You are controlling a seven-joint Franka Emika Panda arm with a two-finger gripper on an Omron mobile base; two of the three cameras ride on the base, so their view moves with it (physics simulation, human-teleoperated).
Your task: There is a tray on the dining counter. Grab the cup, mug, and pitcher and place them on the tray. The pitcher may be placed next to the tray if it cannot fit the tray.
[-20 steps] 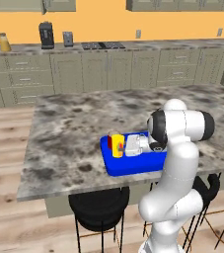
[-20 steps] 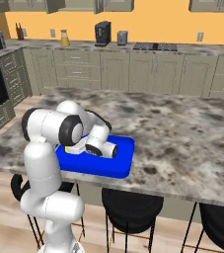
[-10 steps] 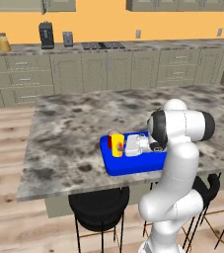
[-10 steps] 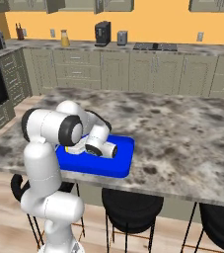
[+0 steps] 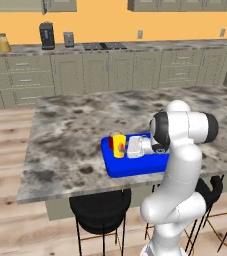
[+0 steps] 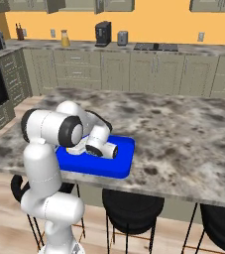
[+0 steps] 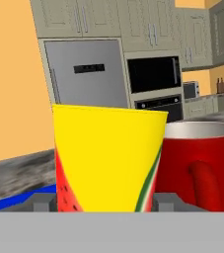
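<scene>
The tray [image 5: 135, 167] lies flat on the island desk [image 5: 75, 130], close to the near edge, with black stools tucked under the overhang. On its left part the cup [image 5: 118, 145] stands upright. In the hand view the cup [image 7: 106, 158] sits dead centre and very near, a watermelon-slice pattern at its foot, and the mug [image 7: 202, 165] stands just beside it – rim level, handle turned toward the camera. The tool [image 7: 103, 201] is low over the tray with one finger [image 7: 42, 201] either side of the cup's base; the fingers lie right against the cup's outline, yet whether they press it or stand clear I cannot tell, so the tool's state stays unsettled. From the right base view the white arm [image 6: 49, 134] bends down over the tray [image 6: 119, 161] and hides what stands on it. The pitcher [image 5: 4, 43] is well apart, on the long back desk against the orange wall, left of a dark coffee machine [image 5: 46, 35].
</scene>
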